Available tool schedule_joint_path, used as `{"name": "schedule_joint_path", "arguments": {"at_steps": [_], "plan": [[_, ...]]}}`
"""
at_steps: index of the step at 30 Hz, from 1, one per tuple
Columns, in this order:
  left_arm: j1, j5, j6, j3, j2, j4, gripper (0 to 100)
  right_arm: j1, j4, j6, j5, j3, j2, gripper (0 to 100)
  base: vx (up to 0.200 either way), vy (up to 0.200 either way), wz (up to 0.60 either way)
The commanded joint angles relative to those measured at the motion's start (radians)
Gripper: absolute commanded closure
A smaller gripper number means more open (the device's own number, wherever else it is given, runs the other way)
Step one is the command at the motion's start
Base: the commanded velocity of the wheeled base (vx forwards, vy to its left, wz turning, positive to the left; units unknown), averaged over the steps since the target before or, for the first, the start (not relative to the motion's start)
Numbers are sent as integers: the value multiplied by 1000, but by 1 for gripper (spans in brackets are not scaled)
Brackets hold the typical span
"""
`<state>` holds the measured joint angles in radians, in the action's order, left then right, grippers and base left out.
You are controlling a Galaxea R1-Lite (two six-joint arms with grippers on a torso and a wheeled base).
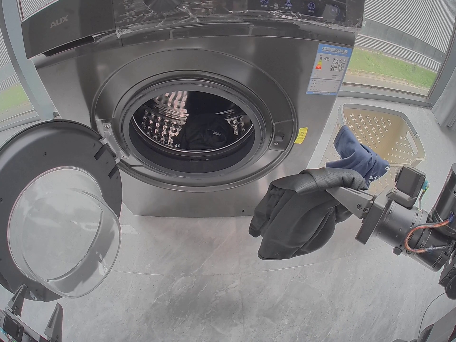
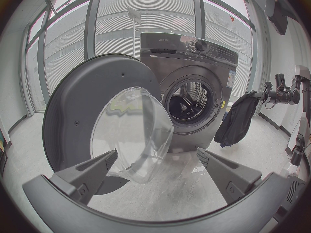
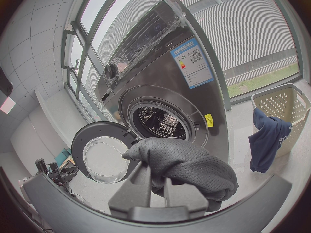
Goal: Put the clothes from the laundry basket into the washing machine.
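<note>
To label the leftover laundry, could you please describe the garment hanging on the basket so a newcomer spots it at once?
Right of the grey washing machine stands a cream perforated laundry basket. A navy blue garment hangs over its rim. Unlike the dark grey garment clamped in the right gripper, it is blue and rests on the basket.

Laundry basket [image 1: 380, 109] stands right of the washing machine [image 1: 213, 58], a garment [image 1: 356, 155] draped over its rim

Pale grey marbled floor [image 1: 190, 305], tall dark-framed windows [image 2: 110, 23], white wall [image 2: 13, 81], green grass [image 1: 394, 67] outside, daylight
</note>
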<state>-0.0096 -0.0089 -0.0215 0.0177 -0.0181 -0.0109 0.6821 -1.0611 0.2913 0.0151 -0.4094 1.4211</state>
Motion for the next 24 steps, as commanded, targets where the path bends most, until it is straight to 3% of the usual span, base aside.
{"name": "schedule_joint_path", "arguments": {"at_steps": [1, 4, 10, 19, 24], "plan": [[0, 0, 0, -13, 4, 0, 0, 0, 0, 0, 0, 0, 1, 100, 0, 0, 0], [0, 0, 0, -13, 4, 0, 0, 0, 0, 0, 0, 0, 1, 100, 0, 0, 0], [0, 1, 0, -13, 4, 0, 0, 0, 0, 0, 0, 0, 1, 100, -200, 0, 0], [0, 0, -2, -13, 3, 0, 0, 0, 0, 0, 0, 1, 1, 100, 0, 0, 0], [0, 0, -2, -13, 3, 0, 0, -1, 0, 0, 0, 1, 1, 100, 0, 200, 0]]}}
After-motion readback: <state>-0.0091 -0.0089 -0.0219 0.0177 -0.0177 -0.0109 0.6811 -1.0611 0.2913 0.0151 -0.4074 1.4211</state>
